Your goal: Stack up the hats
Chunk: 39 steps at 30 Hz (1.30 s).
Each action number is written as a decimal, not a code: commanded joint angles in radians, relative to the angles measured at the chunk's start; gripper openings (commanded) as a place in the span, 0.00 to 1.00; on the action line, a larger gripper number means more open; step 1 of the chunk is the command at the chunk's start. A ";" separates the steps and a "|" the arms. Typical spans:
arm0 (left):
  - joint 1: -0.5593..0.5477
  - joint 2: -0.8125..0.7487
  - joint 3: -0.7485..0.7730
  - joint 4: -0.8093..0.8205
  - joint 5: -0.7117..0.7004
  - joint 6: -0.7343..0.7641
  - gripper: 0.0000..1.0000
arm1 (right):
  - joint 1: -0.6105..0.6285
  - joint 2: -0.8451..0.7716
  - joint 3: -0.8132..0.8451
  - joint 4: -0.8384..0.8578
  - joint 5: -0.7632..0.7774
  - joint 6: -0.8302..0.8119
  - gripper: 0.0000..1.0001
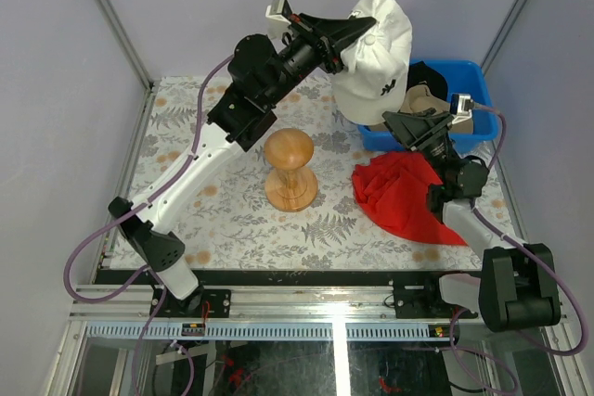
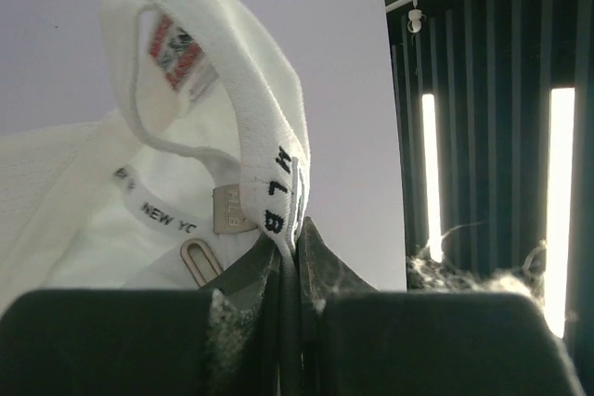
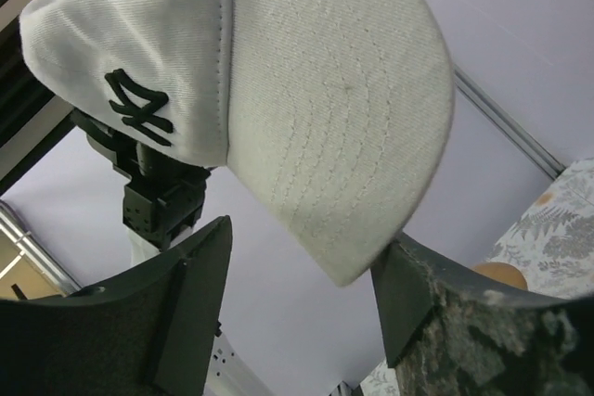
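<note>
Left fingers [image 2: 327, 275] clenched on white cap [image 1: 376, 53] back strap [image 2: 269, 183], brim [image 3: 343, 136] hanging down toward spread-open right fingers [image 3: 422, 294] just below; wooden stand [image 1: 290, 169] well left.

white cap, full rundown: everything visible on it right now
The white cap is woven fabric with a dark embroidered logo and a curved brim stitched in rows. Inside, a red-and-white label and printed tape show. It hangs in the air by the blue bin, brim downward, held only by the left gripper, shut on its lettered rear strap. In the right wrist view the brim tip sits between the open fingers of the right gripper; no contact is visible.
</note>
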 commanded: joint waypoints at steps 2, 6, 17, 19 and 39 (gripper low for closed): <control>-0.005 -0.049 -0.058 0.076 -0.042 -0.009 0.00 | 0.033 0.009 0.071 0.078 0.034 0.000 0.58; -0.001 -0.073 -0.098 0.095 -0.050 0.001 0.00 | 0.035 0.004 0.076 0.065 0.032 0.015 0.23; 0.328 -0.375 -0.427 -0.067 0.013 0.198 0.57 | 0.034 -0.183 0.372 -0.741 -0.110 -0.122 0.00; 0.402 -0.430 -0.451 -0.140 0.020 0.269 0.98 | 0.035 -0.169 0.467 -0.864 -0.148 -0.117 0.00; 0.722 -0.770 -0.774 -0.569 0.091 0.638 1.00 | 0.311 0.175 0.745 -1.129 -0.297 0.301 0.00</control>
